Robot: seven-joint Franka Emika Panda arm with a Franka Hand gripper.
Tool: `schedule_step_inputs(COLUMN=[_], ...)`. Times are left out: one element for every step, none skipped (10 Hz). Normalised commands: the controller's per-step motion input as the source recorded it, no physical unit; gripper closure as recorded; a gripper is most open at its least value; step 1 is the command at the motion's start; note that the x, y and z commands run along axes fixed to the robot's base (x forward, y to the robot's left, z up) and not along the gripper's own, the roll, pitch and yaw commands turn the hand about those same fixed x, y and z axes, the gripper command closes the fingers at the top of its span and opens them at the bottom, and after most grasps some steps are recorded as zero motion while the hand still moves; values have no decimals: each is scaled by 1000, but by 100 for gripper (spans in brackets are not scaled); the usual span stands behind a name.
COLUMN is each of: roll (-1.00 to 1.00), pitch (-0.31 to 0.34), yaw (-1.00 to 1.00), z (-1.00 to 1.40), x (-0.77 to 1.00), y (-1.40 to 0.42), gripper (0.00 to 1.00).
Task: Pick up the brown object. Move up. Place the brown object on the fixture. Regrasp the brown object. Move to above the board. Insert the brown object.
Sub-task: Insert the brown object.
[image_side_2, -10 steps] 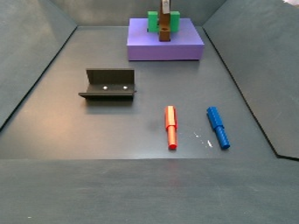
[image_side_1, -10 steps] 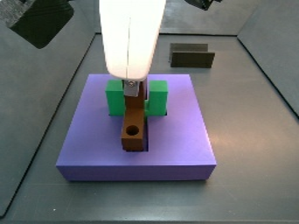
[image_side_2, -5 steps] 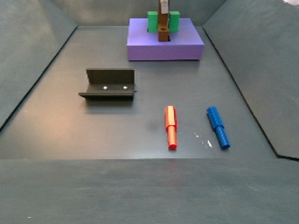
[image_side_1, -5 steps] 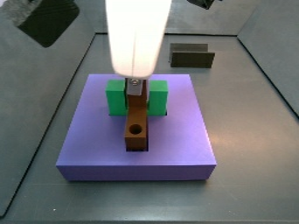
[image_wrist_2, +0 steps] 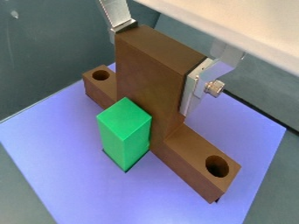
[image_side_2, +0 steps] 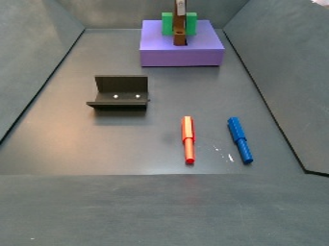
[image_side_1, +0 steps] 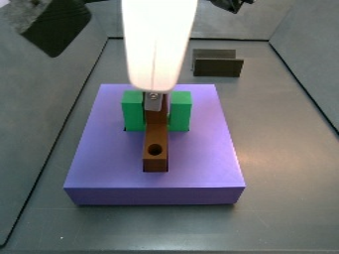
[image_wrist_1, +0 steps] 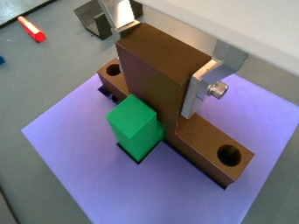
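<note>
The grey surface [image_side_2: 77, 115] carries the purple board [image_side_1: 199, 164]. On the board the brown object [image_side_1: 157, 144] sits between the halves of the green block [image_side_1: 130, 112]. The fixture [image_side_2: 119, 92] stands well apart from it. The gripper [image_wrist_1: 166, 52] is above the board, its fingers [image_wrist_1: 214, 83] clamped on the brown object's upright stem.

We show a red pen [image_side_2: 188, 139] and a blue pen [image_side_2: 240, 139] lying flat on the dark grey table [image_side_2: 129, 144], near each other but not touching and roughly parallel. One end of the red pen [image_wrist_1: 31, 31] also appears in a wrist view. A green block [image_wrist_2: 124, 129] stands upright, and in a side view its two posts [image_side_1: 131, 111] rise side by side.
</note>
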Motion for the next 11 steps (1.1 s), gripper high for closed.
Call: schedule_step_inputs(roll=[23,56,79,99,107,73,47,0,-50,-33,-47], pitch=[0,0,3,10,19,0,0,0,0,0,0], yaw=[0,-3,-40,-77,-103,-57,0,0,209,346,177], z=[-23,-29,-46,-137,-271,-434,-434,-197,0,0,-54], x=[-37,11,91,89,60,0,-9,-166,-180,0,0], y=[-34,0,0,0,0,0,0,0,0,0,0], gripper=[100,100,100,100,100,100,100,100,100,100,100])
